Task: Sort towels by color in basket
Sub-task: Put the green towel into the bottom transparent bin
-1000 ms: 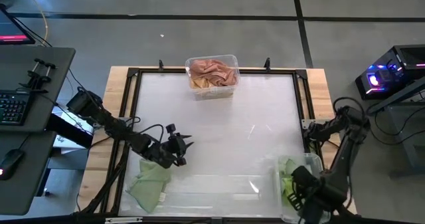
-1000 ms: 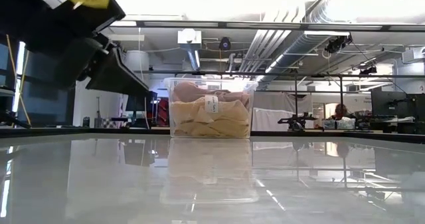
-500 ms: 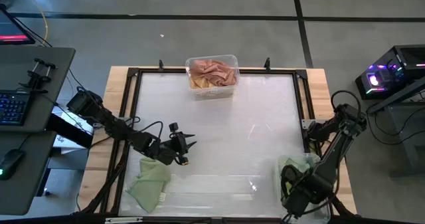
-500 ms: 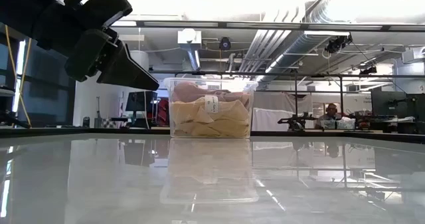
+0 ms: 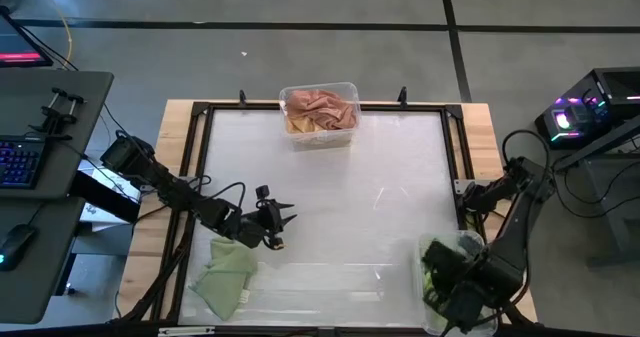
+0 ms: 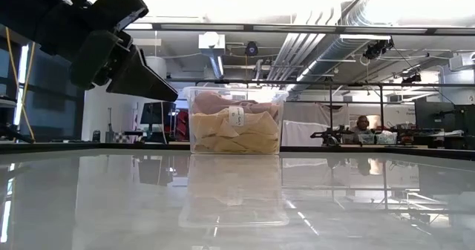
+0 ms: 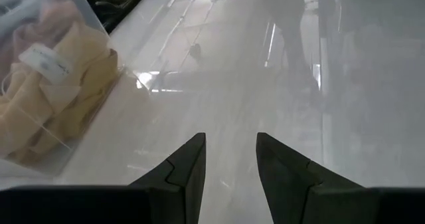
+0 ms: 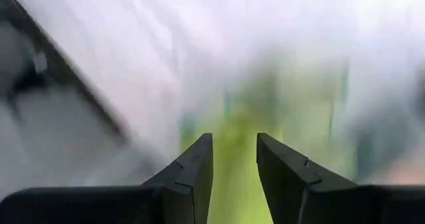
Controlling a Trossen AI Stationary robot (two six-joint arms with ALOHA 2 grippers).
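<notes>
A light green towel [image 5: 228,275] lies crumpled flat on the table near its front left corner. My left gripper [image 5: 281,220] [image 7: 230,164] hovers open just beyond and to the right of it, holding nothing. A clear bin [image 5: 320,112] [image 6: 236,120] at the far middle edge holds pink and mustard towels. A second clear bin [image 5: 472,245] at the near right holds light green towels [image 5: 436,255]. My right gripper [image 8: 234,164] hangs above that bin, pointing down, fingers apart, with blurred green below them.
A black frame [image 5: 200,112] borders the white table top. The wide middle of the table [image 5: 350,197] carries nothing. Desks with a keyboard [image 5: 20,162] stand beyond the left edge, and equipment [image 5: 590,112] beyond the right.
My right gripper has risen above the near-right bin and turned about its own axis. The green towels stay in the bin.
</notes>
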